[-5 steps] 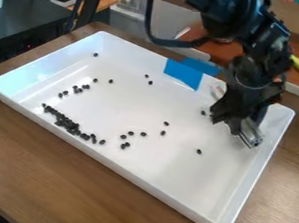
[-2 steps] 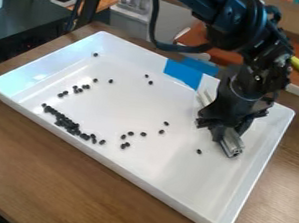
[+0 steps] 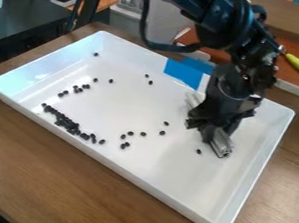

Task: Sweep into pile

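Observation:
The gripper hangs low over the right half of the white tray, shut on a grey metal bar that sticks out on both sides of it. Just beyond the bar's near end lies a lone black bean. A dense pile of black beans lies along the tray's front left side. Several loose beans are scattered through the middle, and others form a line farther left. A few single ones lie toward the back.
Raised walls surround the tray, with blue tape over its back wall. Behind it, a yellow-green object rests on a reddish-brown surface. A dark counter stands at the back left.
The gripper and the bar have moved left across the tray from near its right wall. The bean pile on the left has stayed put.

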Tool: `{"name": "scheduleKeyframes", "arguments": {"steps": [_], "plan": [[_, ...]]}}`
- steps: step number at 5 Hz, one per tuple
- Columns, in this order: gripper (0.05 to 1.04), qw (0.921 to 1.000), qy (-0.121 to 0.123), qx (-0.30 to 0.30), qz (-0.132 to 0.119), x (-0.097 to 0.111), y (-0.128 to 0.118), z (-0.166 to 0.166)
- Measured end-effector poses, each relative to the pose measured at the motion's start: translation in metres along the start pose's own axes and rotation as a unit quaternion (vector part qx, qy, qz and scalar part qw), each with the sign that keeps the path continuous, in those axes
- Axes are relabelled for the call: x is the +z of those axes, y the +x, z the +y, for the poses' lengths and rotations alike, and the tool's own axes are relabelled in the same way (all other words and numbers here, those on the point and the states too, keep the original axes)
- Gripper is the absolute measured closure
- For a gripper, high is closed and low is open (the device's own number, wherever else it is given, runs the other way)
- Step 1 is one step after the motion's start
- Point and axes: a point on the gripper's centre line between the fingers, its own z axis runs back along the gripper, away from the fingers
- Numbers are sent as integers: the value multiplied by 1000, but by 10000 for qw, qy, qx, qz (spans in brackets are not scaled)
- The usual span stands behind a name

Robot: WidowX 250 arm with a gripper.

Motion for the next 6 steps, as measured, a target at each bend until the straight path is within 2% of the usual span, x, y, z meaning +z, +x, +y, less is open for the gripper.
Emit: {"name": "scheduleKeyframes", "arguments": {"steps": [1,3,4,6], "plan": [[700,9997,128,-39,190,-5,6,14],[700,9987,436,-2,248,-9,30,59],[700,9987,465,-192,113,-7,37,91],[700,9972,358,-614,-233,-2,47,149]]}}
